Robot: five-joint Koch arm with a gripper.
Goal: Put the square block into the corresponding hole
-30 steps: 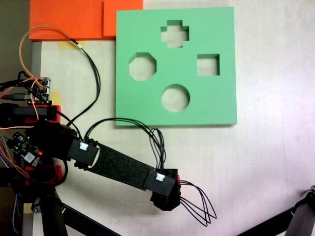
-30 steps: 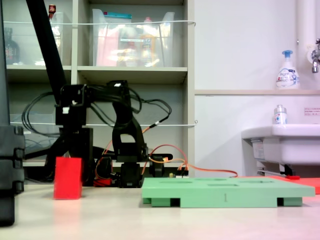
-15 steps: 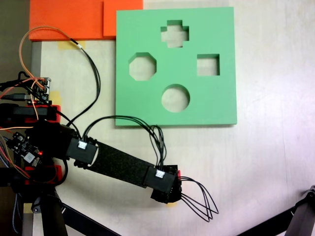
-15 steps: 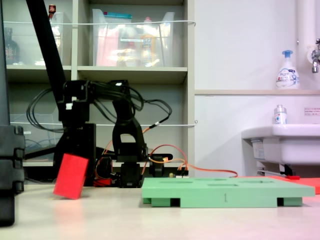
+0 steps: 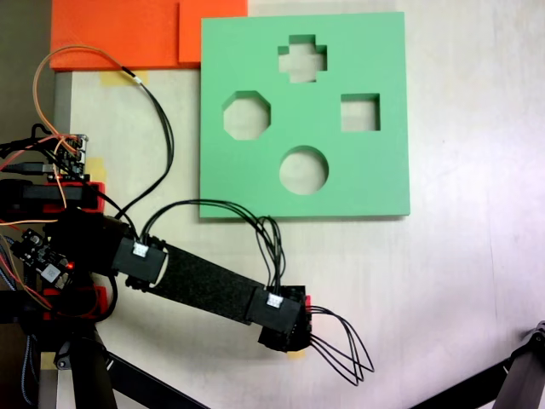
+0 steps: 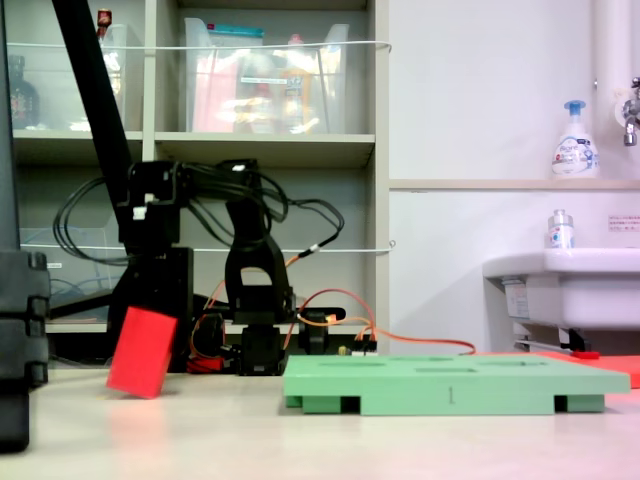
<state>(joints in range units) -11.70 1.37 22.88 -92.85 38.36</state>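
The square block (image 6: pixel 142 352) is a red cube at the left of a fixed view. It is tilted, with its lower right corner at the table top. My gripper (image 6: pixel 158 300) comes down on it from above and behind and holds it at that tilt; the block hides the fingertips. From above, the black wrist (image 5: pixel 281 317) covers the gripper and the block, and a thin red edge (image 5: pixel 307 300) shows beside it. The square hole (image 5: pixel 360 112) is at the right of the green foam board (image 5: pixel 383 179), well away from the wrist.
The board also has a cross cut-out (image 5: pixel 302 58), an octagon (image 5: pixel 247 116) and a round one (image 5: pixel 303 169). Orange foam (image 5: pixel 119 34) lies at the top left. Cables loop beside the wrist (image 5: pixel 345 354). A black tripod leg (image 5: pixel 511 379) crosses the bottom right corner.
The block stood upright on the table a second ago and now leans, tipped up in the gripper. The wrist shifted slightly. Little has moved in the last half second.
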